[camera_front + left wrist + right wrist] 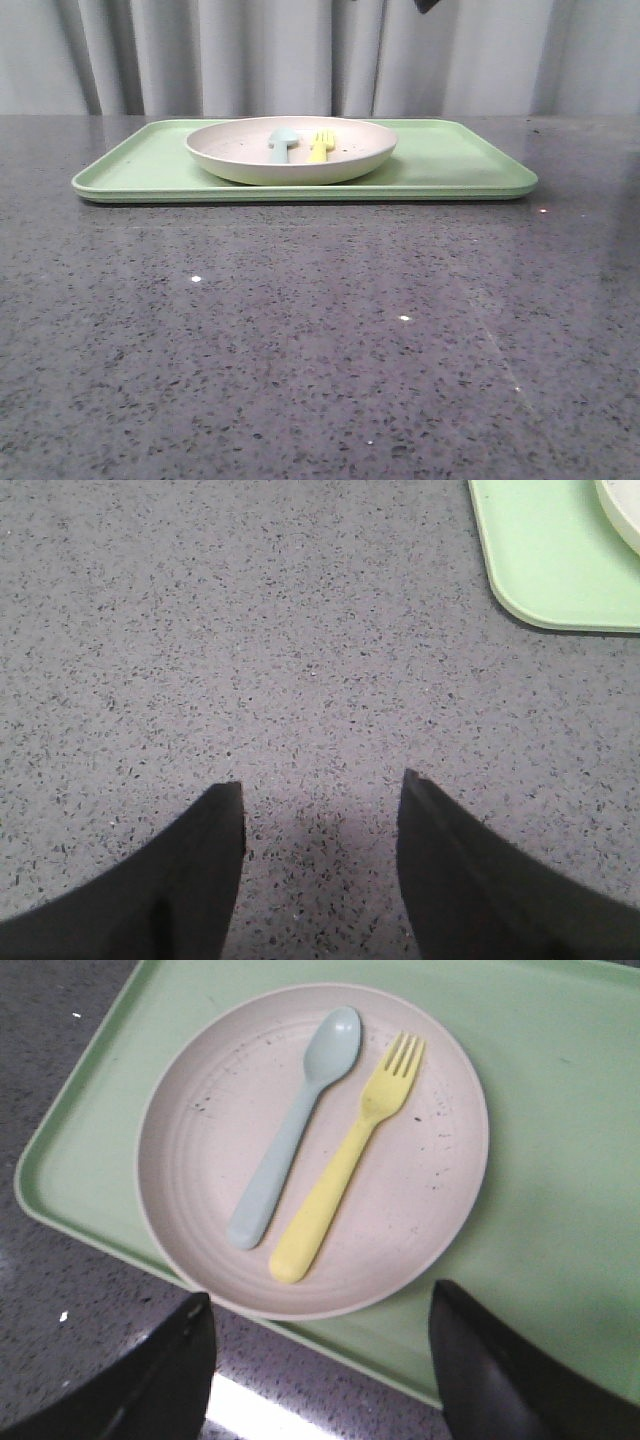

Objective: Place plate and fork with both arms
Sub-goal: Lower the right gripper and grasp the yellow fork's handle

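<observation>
Fork [344,1163] and spoon [292,1126] side by side in plate [215,1160] on tray [560,1160] (speckled table [320,340]). Left gripper [320,790], right gripper [320,1305]: both spread, empty.

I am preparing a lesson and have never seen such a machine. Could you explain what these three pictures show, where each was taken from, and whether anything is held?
This is a two-armed robot. One picture looks forward over a grey speckled table. The other two come from cameras on each wrist; the dark shapes at the bottom are gripper fingers. On the table lies a green tray carrying a plate, which holds a yellow fork and a blue spoon. The left gripper is over bare table, the right gripper by the plate. Both are open, holding nothing.
</observation>
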Robot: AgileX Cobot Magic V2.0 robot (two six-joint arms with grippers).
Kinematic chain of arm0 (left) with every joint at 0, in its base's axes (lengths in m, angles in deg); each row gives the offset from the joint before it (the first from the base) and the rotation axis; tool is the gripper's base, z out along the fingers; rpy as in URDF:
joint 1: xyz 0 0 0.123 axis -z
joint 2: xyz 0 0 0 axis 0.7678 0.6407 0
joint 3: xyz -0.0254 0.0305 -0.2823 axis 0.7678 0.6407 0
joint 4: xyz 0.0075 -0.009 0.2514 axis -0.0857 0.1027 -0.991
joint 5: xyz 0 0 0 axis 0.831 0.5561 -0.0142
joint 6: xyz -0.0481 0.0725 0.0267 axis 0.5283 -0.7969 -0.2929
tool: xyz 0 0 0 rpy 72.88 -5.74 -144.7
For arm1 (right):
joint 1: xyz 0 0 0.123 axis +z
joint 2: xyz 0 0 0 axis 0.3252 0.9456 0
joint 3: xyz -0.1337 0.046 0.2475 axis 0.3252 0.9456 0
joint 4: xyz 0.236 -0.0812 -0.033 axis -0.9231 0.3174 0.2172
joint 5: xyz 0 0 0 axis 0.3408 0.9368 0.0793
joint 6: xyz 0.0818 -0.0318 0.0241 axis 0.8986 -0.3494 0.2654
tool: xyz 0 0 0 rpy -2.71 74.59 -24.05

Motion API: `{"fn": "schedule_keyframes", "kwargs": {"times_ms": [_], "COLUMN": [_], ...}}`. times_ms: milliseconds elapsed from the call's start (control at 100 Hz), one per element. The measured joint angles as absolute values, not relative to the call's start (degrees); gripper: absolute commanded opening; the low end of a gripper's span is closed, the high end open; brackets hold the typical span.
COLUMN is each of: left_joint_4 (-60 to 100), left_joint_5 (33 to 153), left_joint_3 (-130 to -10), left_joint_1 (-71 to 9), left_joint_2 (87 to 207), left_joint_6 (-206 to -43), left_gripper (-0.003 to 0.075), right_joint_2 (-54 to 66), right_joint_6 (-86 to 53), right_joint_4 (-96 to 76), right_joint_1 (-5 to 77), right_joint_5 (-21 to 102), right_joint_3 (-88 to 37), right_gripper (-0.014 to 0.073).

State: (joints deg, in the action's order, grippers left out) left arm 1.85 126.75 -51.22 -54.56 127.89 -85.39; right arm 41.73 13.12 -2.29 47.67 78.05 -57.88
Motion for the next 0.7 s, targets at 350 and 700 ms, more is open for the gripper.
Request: {"fn": "schedule_keyframes", "kwargs": {"times_ms": [350, 700], "left_joint_4": [1.8, 1.8], "left_joint_5": [127.1, 127.3], "left_joint_3": [-51.2, -51.2], "left_joint_1": [-54.6, -54.6], "left_joint_2": [127.9, 127.9], "left_joint_6": [-85.4, -85.4], "left_gripper": [0.0347, 0.0347], "right_joint_2": [55.3, 61.9], "right_joint_6": [24.2, 26.2], "right_joint_4": [10.3, 11.3], "right_joint_1": [53.1, 53.2], "right_joint_5": [82.7, 83.0], "right_joint_3": [-71.1, -73.4], "right_gripper": [0.0465, 0.0465]}}
